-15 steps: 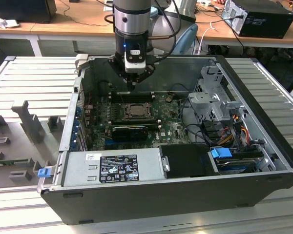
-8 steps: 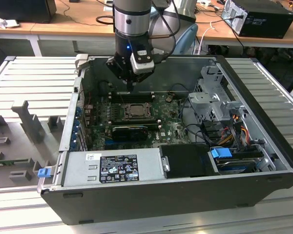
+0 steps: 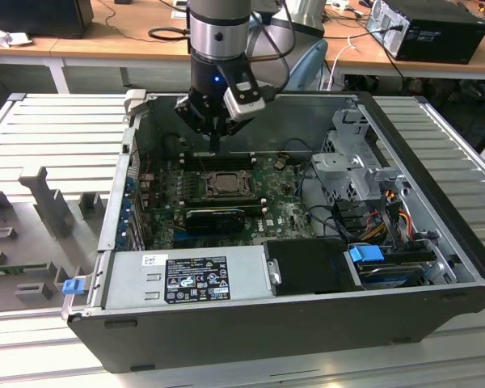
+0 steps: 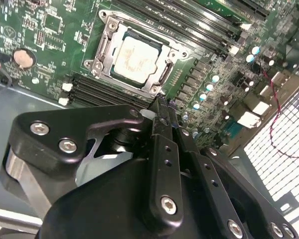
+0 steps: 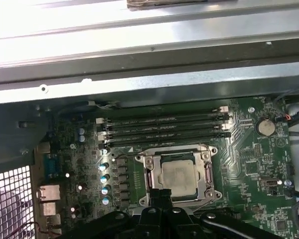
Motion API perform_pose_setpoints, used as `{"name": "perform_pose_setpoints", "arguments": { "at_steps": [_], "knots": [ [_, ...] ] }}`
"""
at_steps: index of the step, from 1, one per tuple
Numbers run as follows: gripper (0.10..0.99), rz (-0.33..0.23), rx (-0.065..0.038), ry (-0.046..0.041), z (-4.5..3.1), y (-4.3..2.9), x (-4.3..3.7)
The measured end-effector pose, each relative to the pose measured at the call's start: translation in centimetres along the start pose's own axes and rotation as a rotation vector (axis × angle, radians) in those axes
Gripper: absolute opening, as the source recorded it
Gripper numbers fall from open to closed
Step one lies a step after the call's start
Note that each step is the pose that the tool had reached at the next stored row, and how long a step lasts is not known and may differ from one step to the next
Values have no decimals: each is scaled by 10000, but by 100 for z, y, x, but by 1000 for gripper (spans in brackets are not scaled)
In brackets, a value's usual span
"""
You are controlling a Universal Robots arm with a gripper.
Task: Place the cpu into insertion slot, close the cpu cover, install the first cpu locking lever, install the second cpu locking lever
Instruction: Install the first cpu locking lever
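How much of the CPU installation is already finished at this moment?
Done: the cpu lies in the insertion slot, and the cpu cover looks closed over it. In hand: the closed claw holds nothing, its tip at the slot's edge. Left: the locking levers; whether either is latched I cannot tell.

Dull, faintly smudged silvery metal on the cpu [image 4: 137, 59] top, with brighter bare metal on the cpu cover [image 4: 107, 40] framing it. Smooth green circuit board [image 4: 50, 45] around; matt black finish on the gripper [image 4: 159, 104], studded with shiny screws [image 4: 40, 128].
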State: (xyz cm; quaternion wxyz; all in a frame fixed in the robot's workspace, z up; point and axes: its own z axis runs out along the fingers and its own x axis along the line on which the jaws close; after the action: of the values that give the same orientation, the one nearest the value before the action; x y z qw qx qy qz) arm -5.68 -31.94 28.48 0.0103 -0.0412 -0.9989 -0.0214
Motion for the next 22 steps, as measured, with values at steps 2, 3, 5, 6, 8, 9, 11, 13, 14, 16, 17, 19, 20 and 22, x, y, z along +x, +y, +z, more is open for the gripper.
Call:
{"name": "perform_pose_setpoints", "arguments": {
  "at_steps": [2,3,5,6,8,9,11,13,14,16,17,19,20,22],
  "knots": [
    [106,-253,6,10,0,0,0],
    [106,-388,8,16,1,0,0],
    [106,-661,14,27,2,0,0],
    [106,-746,17,31,2,0,0],
    [106,-923,20,38,2,0,0],
    [106,-1013,21,33,3,0,0],
    [106,-1196,25,9,4,0,0],
    [106,-1401,25,-3,14,-1,4],
    [106,-1424,9,-30,24,-6,50],
    [106,-1428,3,-104,30,-14,149],
    [106,-1428,2,-112,30,-16,176],
    [106,-1434,3,-150,31,-21,238],
    [106,-1437,2,-177,32,-22,252],
    [106,-1444,1,-246,32,-24,278]
  ]
}}
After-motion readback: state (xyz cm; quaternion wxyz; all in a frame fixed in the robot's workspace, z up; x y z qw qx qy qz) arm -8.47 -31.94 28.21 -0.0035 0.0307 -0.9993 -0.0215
